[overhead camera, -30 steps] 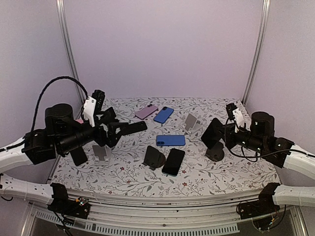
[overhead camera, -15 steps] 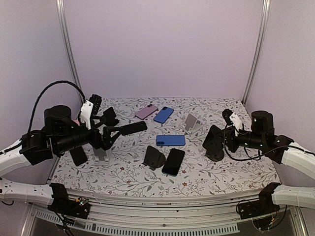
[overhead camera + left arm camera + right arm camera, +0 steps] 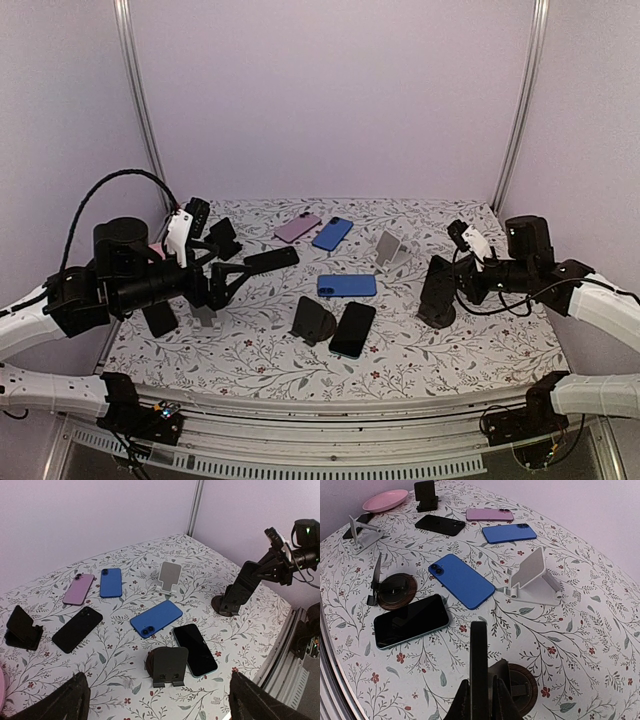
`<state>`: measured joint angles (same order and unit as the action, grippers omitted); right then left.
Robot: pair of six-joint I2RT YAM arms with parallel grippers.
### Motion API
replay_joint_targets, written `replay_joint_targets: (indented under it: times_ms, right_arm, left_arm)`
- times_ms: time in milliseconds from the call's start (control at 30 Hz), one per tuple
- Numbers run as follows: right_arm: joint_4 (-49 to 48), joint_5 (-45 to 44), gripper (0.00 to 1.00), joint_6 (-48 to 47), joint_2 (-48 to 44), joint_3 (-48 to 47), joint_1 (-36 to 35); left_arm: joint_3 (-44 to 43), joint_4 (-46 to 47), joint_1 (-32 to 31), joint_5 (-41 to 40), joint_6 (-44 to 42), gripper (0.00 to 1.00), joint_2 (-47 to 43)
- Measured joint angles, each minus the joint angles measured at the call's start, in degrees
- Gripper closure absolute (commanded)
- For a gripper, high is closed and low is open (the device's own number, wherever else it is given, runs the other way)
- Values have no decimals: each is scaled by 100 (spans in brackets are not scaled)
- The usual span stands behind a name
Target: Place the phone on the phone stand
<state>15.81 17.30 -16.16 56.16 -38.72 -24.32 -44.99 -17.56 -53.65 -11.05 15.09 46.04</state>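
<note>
Right hand (image 3: 458, 283) is over at the right side of the table (image 3: 480, 350), nearly closed, pinching a black phone (image 3: 436, 285) by its flat faces. The phone stands upright, seen edge-on from the right wrist, a narrow dark blade between the 2 fingers (image 3: 462, 702). Directly under it sits a round black stand (image 3: 520, 687). The phone's lower end is right at the stand, but whether it rests in the cradle I cannot tell.

Left hand (image 3: 222, 280) hangs above the left part of the table, spread wide, nothing in it.

Across the floral cloth, a blue phone (image 3: 346, 285) lies flat at centre, camera side up. Just in front of it a dark-screened phone (image 3: 352, 329) lies beside a second black stand (image 3: 313, 320). A pale grey stand (image 3: 390, 248) stands further back. Along the far side are another blue phone (image 3: 332, 233) and a lilac phone (image 3: 297, 227), side by side. Far left, the right wrist view picks out a pink dish (image 3: 385, 500) and a flat black phone (image 3: 440, 524).
</note>
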Motion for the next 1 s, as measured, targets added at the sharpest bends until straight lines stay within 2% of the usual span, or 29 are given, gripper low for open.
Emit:
replay_joint_targets:
  times_ms: [300, 1000]
  right_arm:
    - [-55, 151, 98, 4, 501, 13, 245]
    - [-337, 214, 93, 240, 612, 162, 262]
  left_arm:
    - [0, 11, 87, 42, -2, 4, 9]
    - [7, 11, 199, 164, -2, 3, 96]
